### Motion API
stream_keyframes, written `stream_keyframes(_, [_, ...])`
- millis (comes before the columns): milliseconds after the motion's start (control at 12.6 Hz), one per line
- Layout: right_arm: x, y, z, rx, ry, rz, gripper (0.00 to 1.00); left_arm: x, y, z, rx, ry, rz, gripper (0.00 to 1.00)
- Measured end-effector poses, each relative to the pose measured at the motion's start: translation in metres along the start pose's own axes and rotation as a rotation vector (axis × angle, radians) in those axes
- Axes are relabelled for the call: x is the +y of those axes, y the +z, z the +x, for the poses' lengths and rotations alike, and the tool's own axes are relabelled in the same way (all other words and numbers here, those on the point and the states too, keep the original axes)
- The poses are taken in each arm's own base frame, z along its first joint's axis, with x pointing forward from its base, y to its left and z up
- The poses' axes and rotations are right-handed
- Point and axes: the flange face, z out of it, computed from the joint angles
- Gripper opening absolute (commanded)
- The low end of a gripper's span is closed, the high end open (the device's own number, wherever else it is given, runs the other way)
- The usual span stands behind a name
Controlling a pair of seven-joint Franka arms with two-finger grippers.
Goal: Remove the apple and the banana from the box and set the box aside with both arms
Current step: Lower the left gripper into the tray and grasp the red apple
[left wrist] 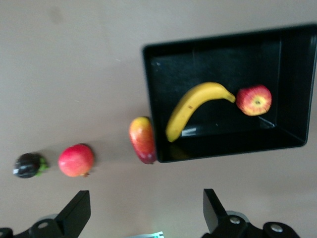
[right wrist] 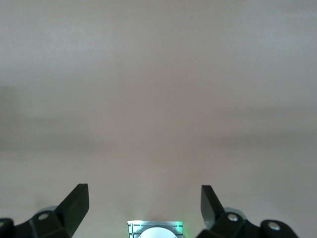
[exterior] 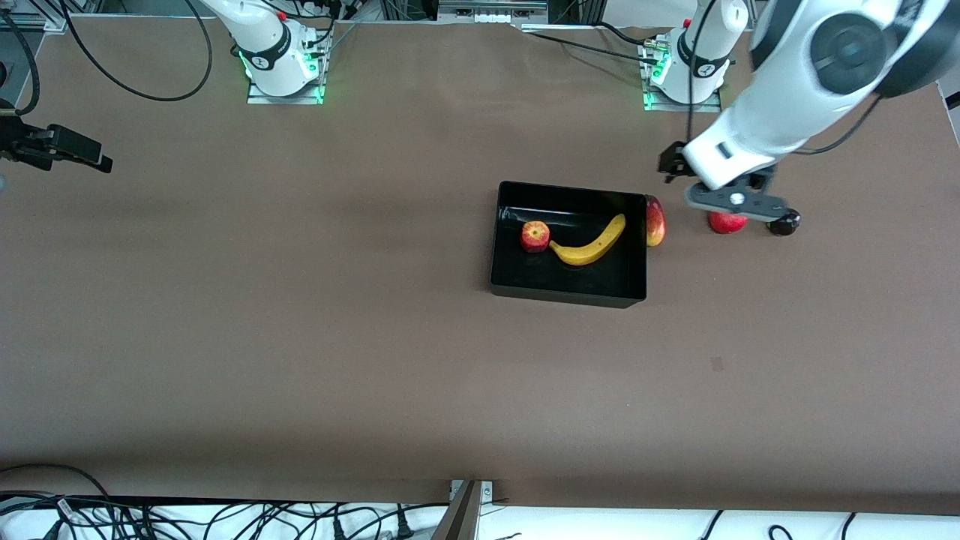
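We see nothing done yet: the box [exterior: 568, 289] sits mid-table toward the left arm's end, and inside it the banana [exterior: 589, 244] lies with the apple [exterior: 535, 236] at its tip. Both fruits must come out before we shift the box aside. Just beside the box rests an elongated red-yellow fruit [exterior: 655, 221]. Our left gripper [left wrist: 143, 210] hangs wide and empty over the pomegranate [exterior: 726, 222]. Our right gripper [right wrist: 143, 208] waits, wide and empty, over bare table.

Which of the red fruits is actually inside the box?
Only the apple, the small round one with yellowish patches, beside the banana in the box. The elongated red-yellow fruit rests outside against the box wall; the pomegranate lies on the table.
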Motion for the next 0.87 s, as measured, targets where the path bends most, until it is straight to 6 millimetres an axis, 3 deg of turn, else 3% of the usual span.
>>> stream_keyframes(238, [0.0,0.0,0.0,0.0,0.0,0.0,1.0,0.058,0.068,0.021,0.038,-0.008,-0.108,1.0])
stream_keyframes(475, [0.0,0.0,0.0,0.0,0.0,0.0,1.0,0.081,0.137,0.027,0.055,0.0,-0.132,1.0])
stream_keyframes(872, [0.0,0.0,0.0,0.0,0.0,0.0,1.0,0.136,0.192,0.033,0.078,0.009,-0.159,1.0])
